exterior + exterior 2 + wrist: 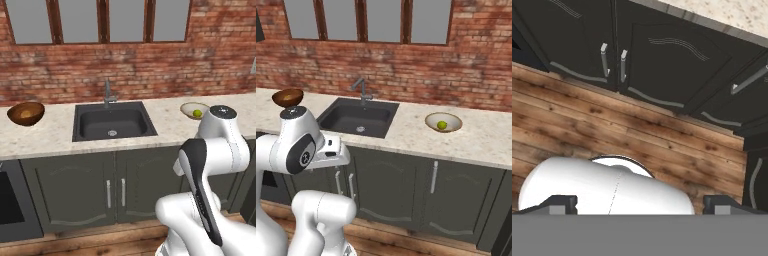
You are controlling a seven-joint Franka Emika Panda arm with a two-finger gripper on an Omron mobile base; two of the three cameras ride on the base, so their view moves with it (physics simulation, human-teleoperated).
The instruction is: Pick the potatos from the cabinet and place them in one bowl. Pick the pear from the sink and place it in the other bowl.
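On the counter: pear sits in the cream bowl
Gripper: spread wide, empty
Tip: stay tucked, job looks wrapped

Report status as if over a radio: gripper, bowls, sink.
Gripper open, empty, aimed at floor and base cabinets. Pear in cream bowl. Something tan in brown bowl, unclear what. Sink empty. Nothing in the way.

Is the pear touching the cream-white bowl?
Touching. The right base view shows the pear resting inside the cream-white bowl, on its bottom.
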